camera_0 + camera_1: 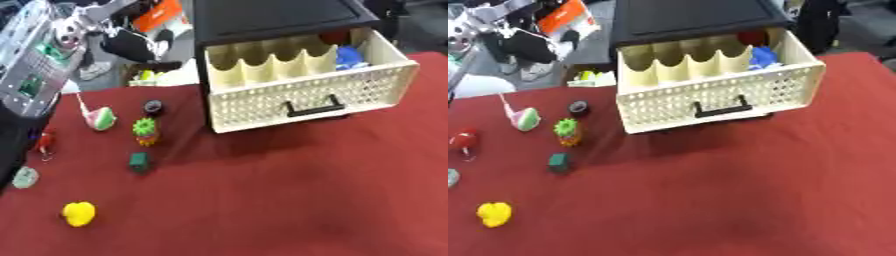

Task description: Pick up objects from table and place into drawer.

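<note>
The cream perforated drawer [306, 95] with a black handle [313, 108] stands pulled out of a black cabinet [271, 17]. A blue thing [763, 57] and a red thing [752, 37] lie in its right rear part. On the red cloth to the left lie a yellow lump [79, 214], a dark green block [139, 161], a spiky green and orange toy [145, 130], a small black round piece [153, 106], a pink and green toy [101, 118], a red piece [464, 140] and a pale green piece [25, 177]. My left arm's silver and black part [10, 145] shows at the left edge, beside the red piece.
The red tablecloth [289, 200] stretches wide in front of the drawer and to the right. Behind the table's far left edge there is floor clutter, and an orange box [566, 17] is up at my left gripper.
</note>
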